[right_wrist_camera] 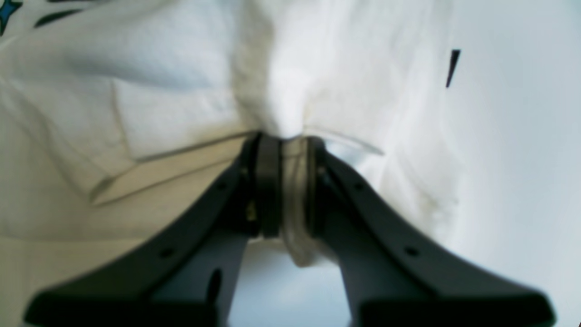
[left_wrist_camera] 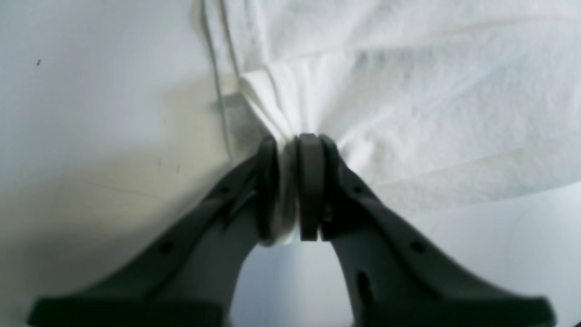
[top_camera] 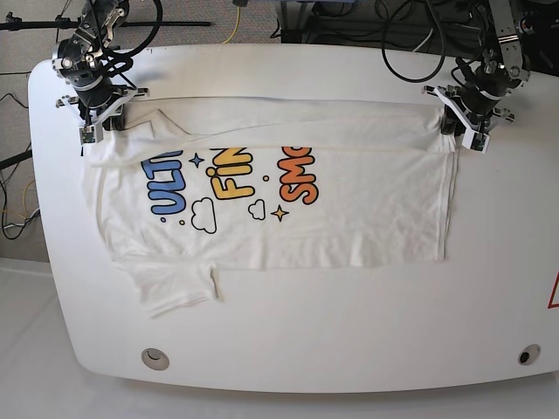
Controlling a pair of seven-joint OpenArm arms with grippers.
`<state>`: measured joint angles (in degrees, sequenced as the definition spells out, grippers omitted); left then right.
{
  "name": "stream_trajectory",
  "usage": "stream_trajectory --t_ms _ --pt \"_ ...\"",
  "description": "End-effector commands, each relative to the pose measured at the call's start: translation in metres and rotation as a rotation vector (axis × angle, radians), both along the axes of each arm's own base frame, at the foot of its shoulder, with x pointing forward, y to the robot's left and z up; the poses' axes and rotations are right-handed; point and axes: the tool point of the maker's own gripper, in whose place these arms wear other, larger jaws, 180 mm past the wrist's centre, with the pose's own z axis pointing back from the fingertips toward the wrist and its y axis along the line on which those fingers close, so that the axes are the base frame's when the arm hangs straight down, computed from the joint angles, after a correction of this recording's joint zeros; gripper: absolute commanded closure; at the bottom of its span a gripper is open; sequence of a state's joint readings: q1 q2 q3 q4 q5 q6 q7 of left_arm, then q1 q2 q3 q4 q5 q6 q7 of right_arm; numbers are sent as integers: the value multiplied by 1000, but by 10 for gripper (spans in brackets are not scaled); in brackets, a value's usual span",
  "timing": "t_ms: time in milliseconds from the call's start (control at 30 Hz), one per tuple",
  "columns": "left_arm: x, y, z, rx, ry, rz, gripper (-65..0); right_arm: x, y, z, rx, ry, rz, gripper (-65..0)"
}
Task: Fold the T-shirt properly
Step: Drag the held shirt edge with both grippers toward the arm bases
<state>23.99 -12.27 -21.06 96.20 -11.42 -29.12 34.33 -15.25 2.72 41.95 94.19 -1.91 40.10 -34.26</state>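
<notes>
White and rounded at its corners, the table (top_camera: 288,340) fills most of the base view, with cables and dark stands beyond its far edge. On it lies the T-shirt (top_camera: 349,218), spread flat with the far side folded over toward the middle, so that the top of the blue, yellow and orange lettering (top_camera: 231,179) is covered by the fold. Small clouds and stars sit just below the letters. One short sleeve (top_camera: 175,284) sticks out at the near side, well apart from both arms.

At the far corner on the base view's right, the left gripper (left_wrist_camera: 290,181) has its jaws nearly together with a bunched pleat of white cloth pinched between them; the fabric fans out ahead of the jaws and to their right, while bare table shows to their left.

At the far corner on the base view's left, the right gripper (right_wrist_camera: 288,190) likewise clamps a fold of the shirt between close-set jaws. Cloth spreads ahead and to the left of the jaws, with a hemmed edge running off to their left.
</notes>
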Motion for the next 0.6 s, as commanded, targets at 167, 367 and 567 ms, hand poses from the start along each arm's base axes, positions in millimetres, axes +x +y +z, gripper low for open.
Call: stream_trajectory --t_ms 167,367,567 --pt "-20 5 3 59 48 -20 -41 -9 -1 -2 13 35 -7 -46" --pt "-18 -1 9 50 28 -34 -49 -16 2 1 27 34 -8 -61" --pt "-17 -2 10 52 25 -36 -70 -18 3 4 27 30 -4 -78"
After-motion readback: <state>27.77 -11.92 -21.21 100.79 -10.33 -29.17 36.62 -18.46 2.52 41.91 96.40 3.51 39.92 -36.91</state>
